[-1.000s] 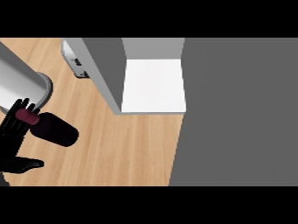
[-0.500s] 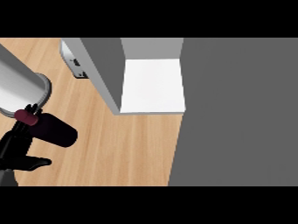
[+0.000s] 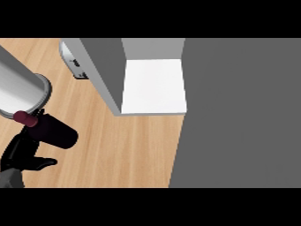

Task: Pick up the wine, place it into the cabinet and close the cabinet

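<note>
One of my hands, the left hand [image 3: 24, 152], is still open beside the wine bottle [image 3: 51, 130], well left of the open cabinet [image 3: 154, 86].

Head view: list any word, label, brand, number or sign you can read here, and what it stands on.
None can be read.
wine bottle: plain dark body and red cap, no label showing.
cabinet: plain grey walls and white shelf, no text.
cabinet door: a small dark fitting, no writing on it.
hand and grey forearm: no markings.
</note>
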Robot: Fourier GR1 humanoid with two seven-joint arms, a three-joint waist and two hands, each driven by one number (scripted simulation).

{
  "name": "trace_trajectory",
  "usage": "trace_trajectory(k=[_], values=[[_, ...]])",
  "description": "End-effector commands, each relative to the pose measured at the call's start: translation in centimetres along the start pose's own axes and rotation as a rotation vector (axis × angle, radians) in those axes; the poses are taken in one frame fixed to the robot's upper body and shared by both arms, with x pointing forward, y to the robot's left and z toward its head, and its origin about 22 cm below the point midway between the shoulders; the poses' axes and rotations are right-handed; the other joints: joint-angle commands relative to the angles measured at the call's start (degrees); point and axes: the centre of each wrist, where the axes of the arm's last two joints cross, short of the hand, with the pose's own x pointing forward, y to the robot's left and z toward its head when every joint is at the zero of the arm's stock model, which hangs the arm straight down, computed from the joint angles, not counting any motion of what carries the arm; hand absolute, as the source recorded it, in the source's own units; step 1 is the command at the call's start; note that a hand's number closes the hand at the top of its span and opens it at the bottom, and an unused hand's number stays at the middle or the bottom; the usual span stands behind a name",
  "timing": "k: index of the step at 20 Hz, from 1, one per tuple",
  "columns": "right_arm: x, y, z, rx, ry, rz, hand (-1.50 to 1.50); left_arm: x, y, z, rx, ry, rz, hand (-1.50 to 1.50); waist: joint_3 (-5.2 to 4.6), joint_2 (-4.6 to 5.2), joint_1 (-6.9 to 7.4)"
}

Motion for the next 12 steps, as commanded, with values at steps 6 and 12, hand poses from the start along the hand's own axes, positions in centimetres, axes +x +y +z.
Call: trace_trajectory(k=[6, 12], values=[[1.9, -0.4, 2.2, 0.031, 0.002, -0.035, -1.5, -1.6, -1.4, -0.6, -0.065, -0.047, 0.014, -1.5, -0.02, -0.15, -0.07], [1.2, -0.9, 2.2, 0.047, 0.014, -0.041, -1.5, -1.7, -1.7, -1.6, -0.042, -0.057, 0.109, 1.5, 0.01, 0.0, -0.36]])
